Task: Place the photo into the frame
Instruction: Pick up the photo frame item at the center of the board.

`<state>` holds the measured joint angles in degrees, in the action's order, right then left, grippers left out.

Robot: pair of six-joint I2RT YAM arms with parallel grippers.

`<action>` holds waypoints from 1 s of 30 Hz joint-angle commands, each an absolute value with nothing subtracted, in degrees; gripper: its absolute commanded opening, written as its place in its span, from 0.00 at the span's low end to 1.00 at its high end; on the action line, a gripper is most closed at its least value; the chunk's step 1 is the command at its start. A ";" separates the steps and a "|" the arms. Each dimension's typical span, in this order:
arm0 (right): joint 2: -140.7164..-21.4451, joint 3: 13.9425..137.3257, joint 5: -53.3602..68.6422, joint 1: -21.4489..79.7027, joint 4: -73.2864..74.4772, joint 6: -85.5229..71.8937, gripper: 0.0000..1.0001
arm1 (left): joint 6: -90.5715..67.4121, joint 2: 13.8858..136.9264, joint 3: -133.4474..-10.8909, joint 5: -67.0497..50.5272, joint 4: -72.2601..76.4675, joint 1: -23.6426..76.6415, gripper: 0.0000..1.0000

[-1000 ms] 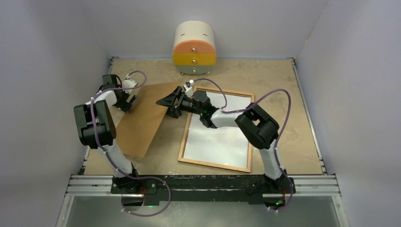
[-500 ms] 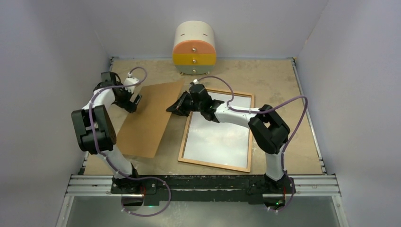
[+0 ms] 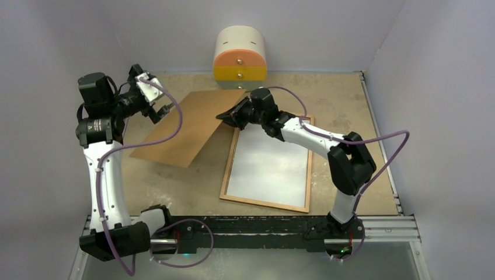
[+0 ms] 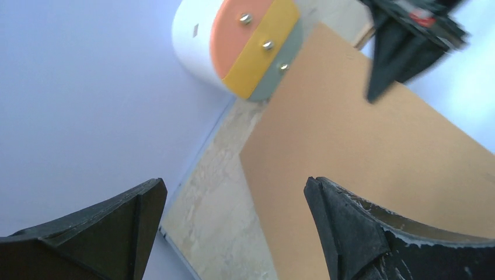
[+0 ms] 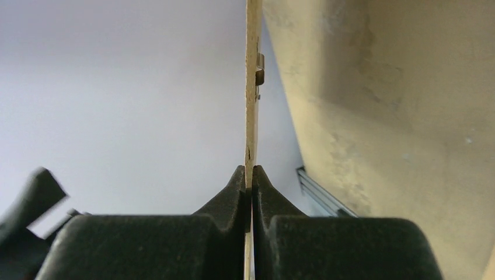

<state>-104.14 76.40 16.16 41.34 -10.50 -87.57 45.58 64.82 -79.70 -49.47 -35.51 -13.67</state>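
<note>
The frame [image 3: 262, 204] of thin light tan wood lies flat right of centre. A plain white surface [image 3: 271, 166] fills its inside; it looks like the photo with its reverse up. The brown backing board [image 3: 187, 128] lies tilted to the frame's left, its right edge raised. My right gripper [image 3: 226, 118] is shut on that edge, and the right wrist view shows the thin board edge [image 5: 253, 87] pinched between the gripper [image 5: 251, 170] jaws. My left gripper [image 3: 161, 112] hangs open above the board's far left corner, with nothing in it [image 4: 233, 182].
A round white drawer unit [image 3: 240, 58] with orange, yellow and grey fronts stands at the back wall, just beyond the board's far edge. White walls close in the table on three sides. A metal rail [image 3: 251, 227] runs along the near edge.
My right gripper shut on the board's right edge, then lifted and carried it toward the back. The left arm rose and moved toward the back, its gripper opening a little wider.
</note>
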 commanded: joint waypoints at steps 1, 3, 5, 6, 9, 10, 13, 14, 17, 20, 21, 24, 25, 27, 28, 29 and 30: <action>-100.29 77.76 18.00 40.53 -17.39 -95.68 0.00 | 65.00 63.92 -84.64 -61.25 -59.91 -13.54 0.99; -99.99 77.77 18.53 40.37 -18.72 -97.07 0.00 | 72.85 62.92 -86.41 -59.99 -69.13 -13.54 0.99; -99.28 77.55 18.70 40.27 -19.56 -98.08 0.00 | 80.47 62.66 -89.37 -57.96 -79.43 -13.55 0.98; -98.86 77.29 18.76 40.19 -20.07 -98.54 0.00 | 83.15 62.47 -90.67 -56.78 -81.76 -13.54 0.98; -97.47 76.21 18.94 39.55 -21.57 -99.55 0.00 | 84.06 59.54 -91.58 -53.64 -82.05 -13.45 0.98; -97.04 75.94 18.90 39.29 -21.47 -99.62 0.00 | 85.01 58.61 -91.58 -52.87 -82.12 -13.52 0.98; -95.89 74.53 19.19 38.50 -22.64 -100.74 0.00 | 86.44 56.86 -90.74 -51.52 -82.11 -13.45 0.99; -95.67 74.00 19.24 38.31 -23.21 -101.22 0.00 | 87.35 56.06 -89.65 -51.14 -82.14 -13.30 0.99; -95.48 73.59 19.45 37.64 -23.87 -102.05 0.00 | 93.57 52.83 -84.51 -48.10 -82.17 -13.01 0.99; -96.39 74.33 20.34 36.87 -24.22 -102.56 0.00 | 97.84 51.82 -81.87 -43.55 -82.18 -13.05 0.99; -96.60 74.58 20.54 36.75 -24.50 -102.82 0.00 | 97.98 51.92 -81.64 -42.50 -82.13 -13.01 0.98; -97.34 75.36 20.67 36.74 -25.49 -102.98 0.00 | 99.46 52.00 -80.70 -41.49 -82.06 -13.01 0.97; -97.56 75.48 20.45 36.74 -25.91 -102.97 0.00 | 100.14 52.03 -80.34 -41.71 -82.09 -13.01 0.96; -97.79 74.87 20.31 36.74 -27.89 -103.95 0.00 | 101.28 52.11 -79.45 -42.40 -81.62 -13.01 0.95; -97.74 74.46 20.00 36.74 -29.11 -104.59 0.00 | 101.13 52.07 -78.73 -42.71 -79.99 -13.01 0.94; -97.72 74.34 19.95 36.78 -29.81 -104.98 0.00 | 99.64 51.85 -77.76 -42.93 -77.45 -13.03 0.93; -97.80 74.46 20.15 36.89 -30.01 -105.10 0.00 | 98.21 51.46 -76.65 -43.12 -74.50 -13.01 0.87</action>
<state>-99.15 72.73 17.98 36.69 -19.25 -101.45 97.27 52.12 -79.29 -42.15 -80.71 -13.30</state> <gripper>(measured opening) 0.022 0.935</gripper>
